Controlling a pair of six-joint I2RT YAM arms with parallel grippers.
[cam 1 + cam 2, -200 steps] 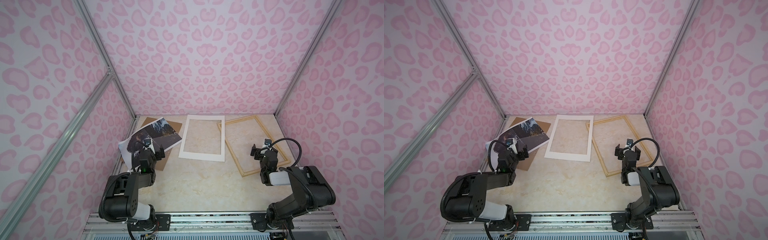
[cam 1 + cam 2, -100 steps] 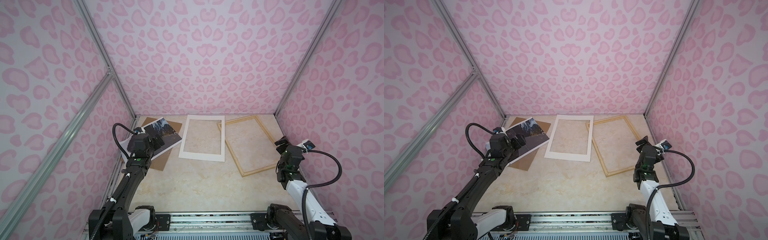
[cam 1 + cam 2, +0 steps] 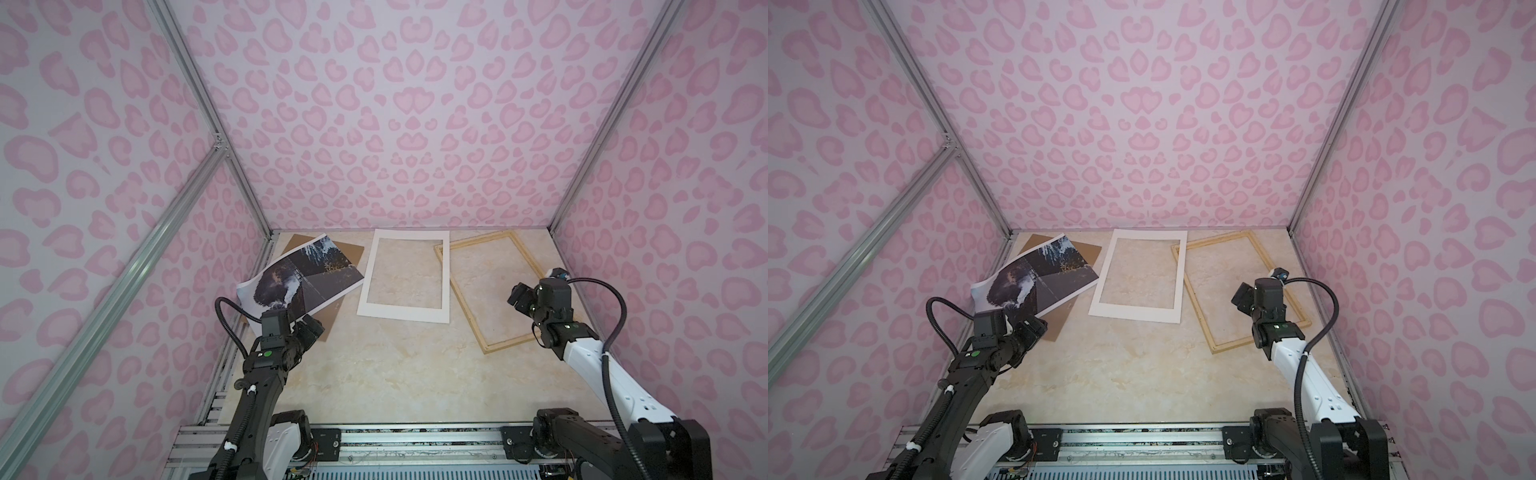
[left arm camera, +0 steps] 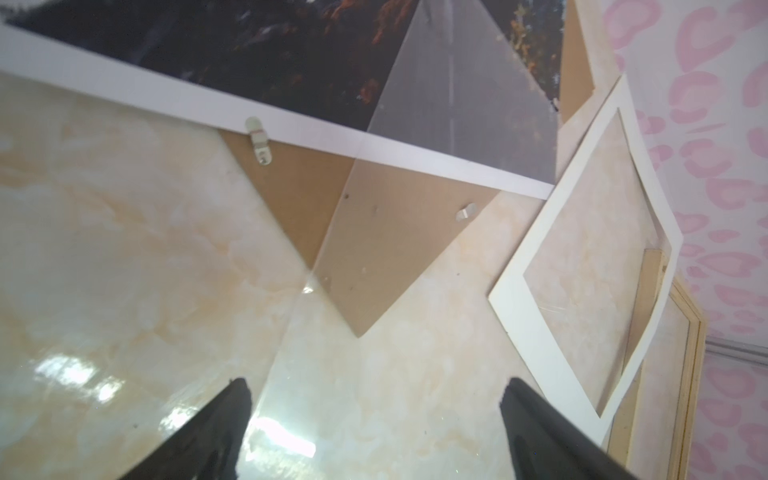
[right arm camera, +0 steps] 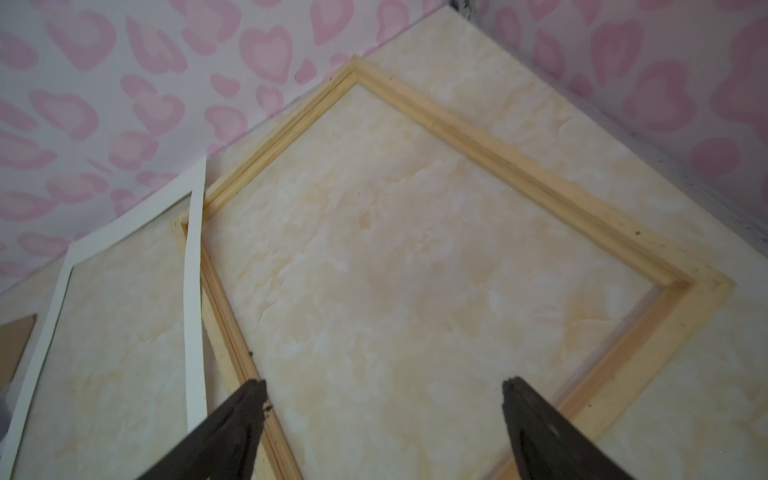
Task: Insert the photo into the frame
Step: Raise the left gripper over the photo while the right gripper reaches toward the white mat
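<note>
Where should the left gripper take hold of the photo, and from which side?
Grip the photo by its white margin at the near-left end: there it overhangs the brown backing board and lies outside the clear sheet. Bring the open left gripper in low from the near side, probably with one finger under the edge, since the paper is thin.
</note>
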